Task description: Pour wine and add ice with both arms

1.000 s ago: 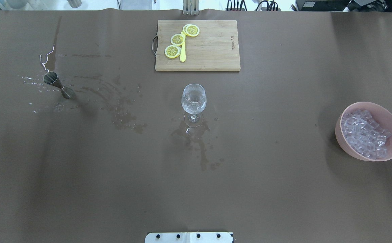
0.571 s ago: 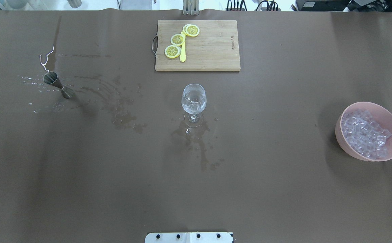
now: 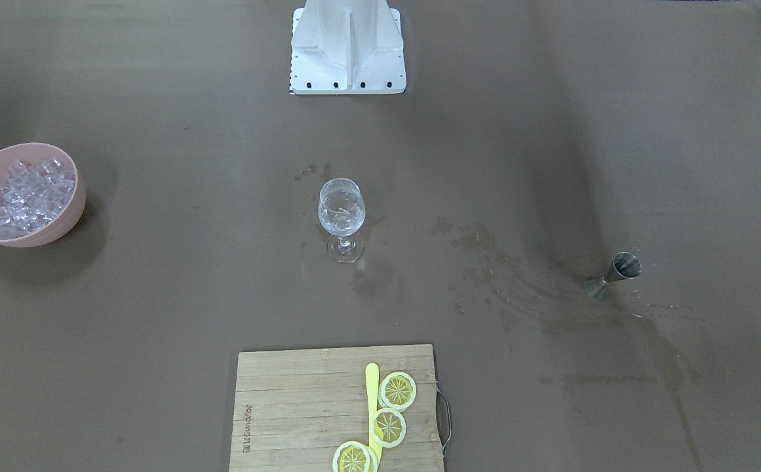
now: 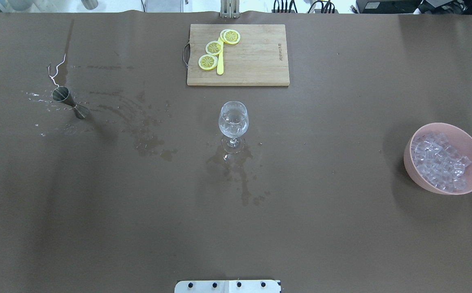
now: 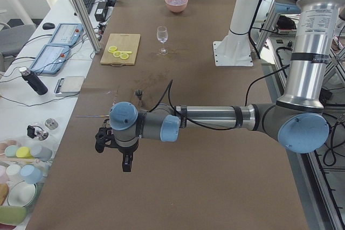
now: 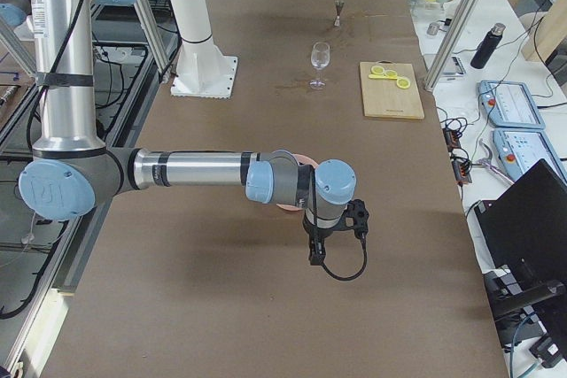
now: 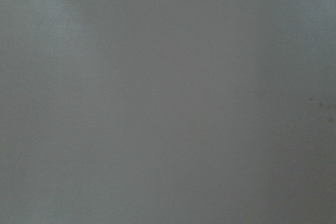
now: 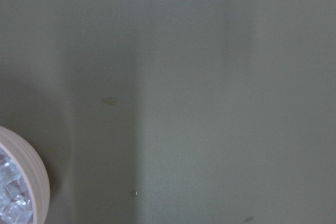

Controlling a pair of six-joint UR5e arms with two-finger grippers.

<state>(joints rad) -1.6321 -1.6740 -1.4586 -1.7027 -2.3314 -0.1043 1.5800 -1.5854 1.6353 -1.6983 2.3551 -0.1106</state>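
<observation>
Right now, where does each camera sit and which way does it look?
Front-facing: across the table, looking steeply down at the wine glass; only the white base shows.
Overhead: above the robot's base, looking forward and down; only the base's edge shows.
Exterior left: table's end, looking along it; left arm near.
Exterior right: opposite end; right arm near.
Left wrist: faces only table surface; no body.
Right wrist: faces table, pink bowl rim, ice; no body.
Shared: overhead and front-facing both show glass, bowl, cutting board.
</observation>
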